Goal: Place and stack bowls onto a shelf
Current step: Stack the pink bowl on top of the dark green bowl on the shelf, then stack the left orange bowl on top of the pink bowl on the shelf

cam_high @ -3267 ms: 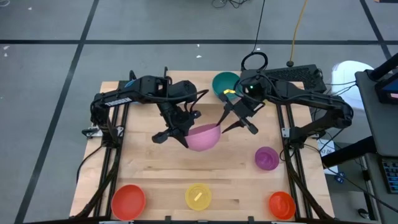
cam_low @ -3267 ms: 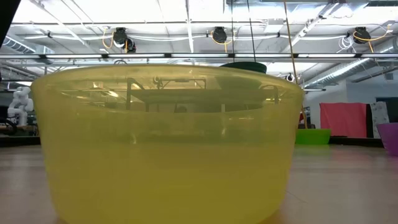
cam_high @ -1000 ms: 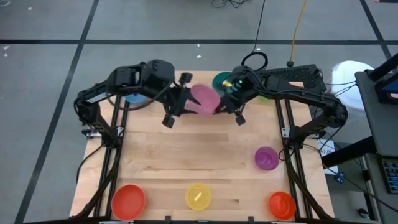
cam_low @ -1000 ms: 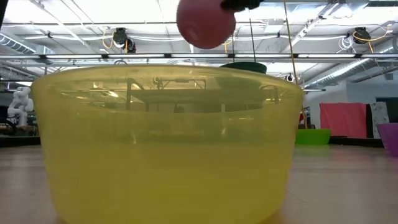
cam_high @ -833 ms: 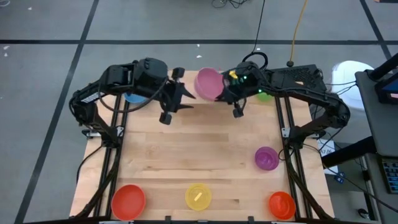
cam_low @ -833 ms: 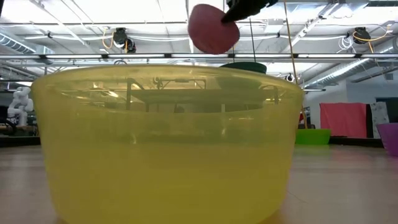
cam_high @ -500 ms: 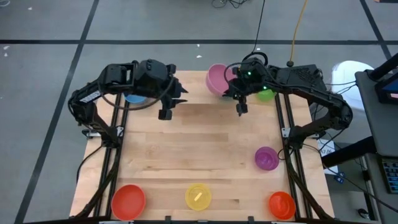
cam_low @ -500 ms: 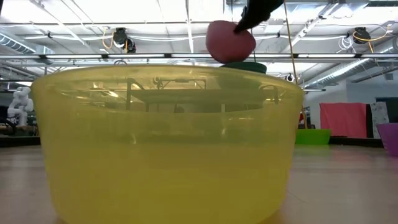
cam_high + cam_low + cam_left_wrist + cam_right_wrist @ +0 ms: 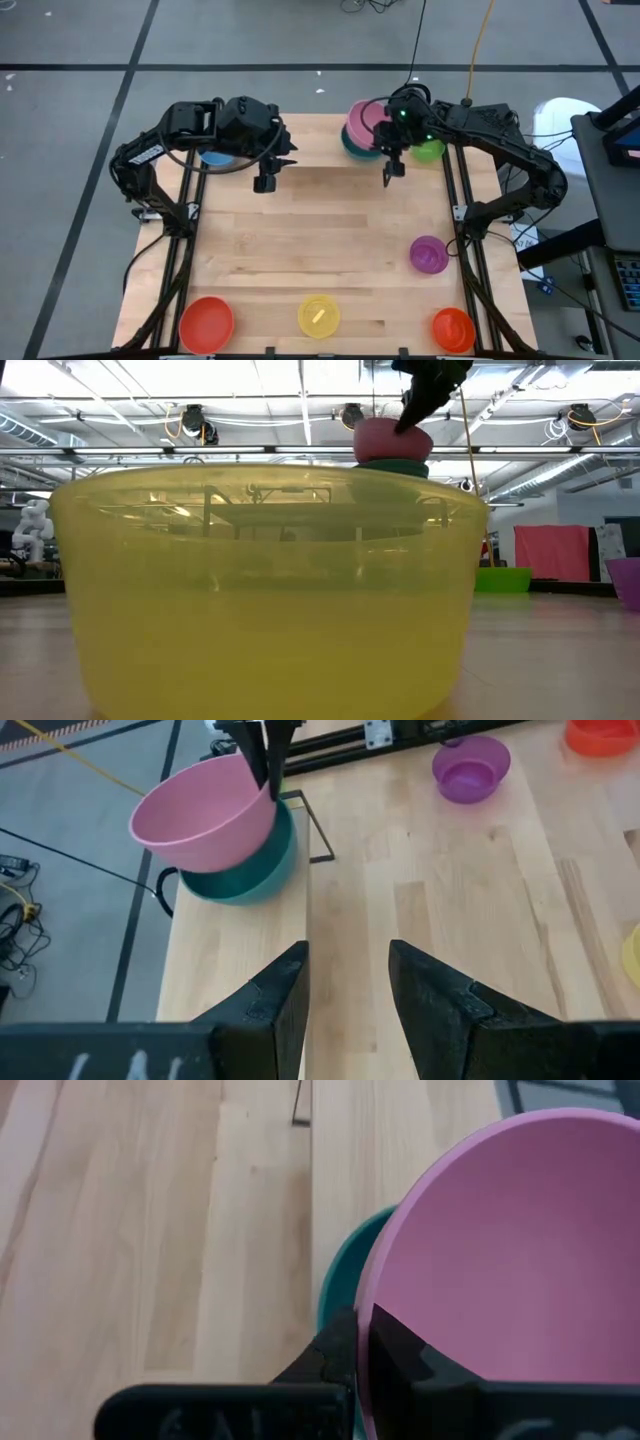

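Note:
The pink bowl point(image 9: 362, 117) sits tilted in the teal bowl point(image 9: 352, 143), which stands on the shelf point(image 9: 310, 140) at the table's far edge. It also shows in the left wrist view point(image 9: 200, 815) and in the low view point(image 9: 388, 438). My right gripper point(image 9: 384, 140) is shut on the pink bowl's rim. A green bowl point(image 9: 428, 150) stands right of the stack, and a blue bowl point(image 9: 213, 157) lies half hidden under the left arm. My left gripper point(image 9: 347, 960) is open and empty above the boards, left of the stack. My right gripper pinches the pink bowl's rim point(image 9: 366, 1315) on the side toward the green bowl, one finger inside the bowl and one outside. The fingers point(image 9: 262, 755) point down from above. The bowl is tilted, its underside inside the teal bowl point(image 9: 245, 870).
A purple bowl point(image 9: 429, 254) stands at the right. A red bowl point(image 9: 205, 322), a yellow bowl point(image 9: 318, 316) and an orange bowl point(image 9: 452, 328) line the near edge. The yellow bowl point(image 9: 270, 590) fills the low view. There is bare wood in the table's middle.
My right gripper has carried the pink bowl toward the table's far right and down into the teal bowl. My left gripper has drawn away from the bowl toward the left and is now open.

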{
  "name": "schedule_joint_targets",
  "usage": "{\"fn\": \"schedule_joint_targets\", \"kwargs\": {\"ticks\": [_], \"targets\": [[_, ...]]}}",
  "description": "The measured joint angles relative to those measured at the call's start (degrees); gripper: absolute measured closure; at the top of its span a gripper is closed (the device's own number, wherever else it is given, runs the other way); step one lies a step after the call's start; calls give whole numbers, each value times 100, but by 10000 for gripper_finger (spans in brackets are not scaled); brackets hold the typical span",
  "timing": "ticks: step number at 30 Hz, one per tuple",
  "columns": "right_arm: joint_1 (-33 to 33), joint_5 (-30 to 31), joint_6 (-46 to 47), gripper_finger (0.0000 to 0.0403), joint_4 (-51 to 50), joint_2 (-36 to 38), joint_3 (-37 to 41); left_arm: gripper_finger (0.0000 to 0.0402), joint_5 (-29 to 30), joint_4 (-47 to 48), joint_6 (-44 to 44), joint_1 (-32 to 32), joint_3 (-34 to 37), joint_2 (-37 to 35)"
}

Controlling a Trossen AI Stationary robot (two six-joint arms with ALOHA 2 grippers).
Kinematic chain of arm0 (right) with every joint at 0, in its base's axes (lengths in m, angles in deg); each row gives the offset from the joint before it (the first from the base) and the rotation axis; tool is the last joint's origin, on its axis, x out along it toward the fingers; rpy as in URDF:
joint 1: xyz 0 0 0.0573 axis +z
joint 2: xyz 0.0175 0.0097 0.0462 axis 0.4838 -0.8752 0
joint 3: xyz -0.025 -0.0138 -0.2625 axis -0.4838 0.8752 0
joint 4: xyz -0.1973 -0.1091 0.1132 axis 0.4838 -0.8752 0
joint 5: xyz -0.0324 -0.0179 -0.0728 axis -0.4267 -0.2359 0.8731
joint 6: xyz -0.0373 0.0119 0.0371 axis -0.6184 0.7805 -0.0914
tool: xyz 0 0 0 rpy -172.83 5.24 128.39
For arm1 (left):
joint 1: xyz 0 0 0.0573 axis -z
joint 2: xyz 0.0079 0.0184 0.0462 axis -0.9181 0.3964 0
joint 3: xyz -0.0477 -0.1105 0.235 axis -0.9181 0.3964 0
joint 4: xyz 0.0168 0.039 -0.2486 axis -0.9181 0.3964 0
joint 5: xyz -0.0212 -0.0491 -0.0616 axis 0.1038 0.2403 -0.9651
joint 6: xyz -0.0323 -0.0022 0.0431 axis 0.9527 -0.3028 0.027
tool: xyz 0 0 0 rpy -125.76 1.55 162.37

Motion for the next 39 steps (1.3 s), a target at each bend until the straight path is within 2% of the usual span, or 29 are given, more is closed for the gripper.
{"fn": "schedule_joint_targets", "kwargs": {"ticks": [9, 17, 32, 36, 39], "targets": [[-3, -142, -591, 403, -180, -262, 128, 256, 0, -2, 15, 0, 0, 0], [-22, -113, -650, 400, -25, -340, 225, 256, -1, -2, 19, 0, 0, 0], [-19, -82, -744, 306, 675, -260, 225, 256, 0, 306, 53, 0, 0, 0], [32, 226, -799, 294, 841, -31, 229, 256, 2, 803, 163, 0, 0, 0], [87, 419, -817, 294, 931, 255, 229, 256, 36, 1411, 678, 0, 0, 0]]}}
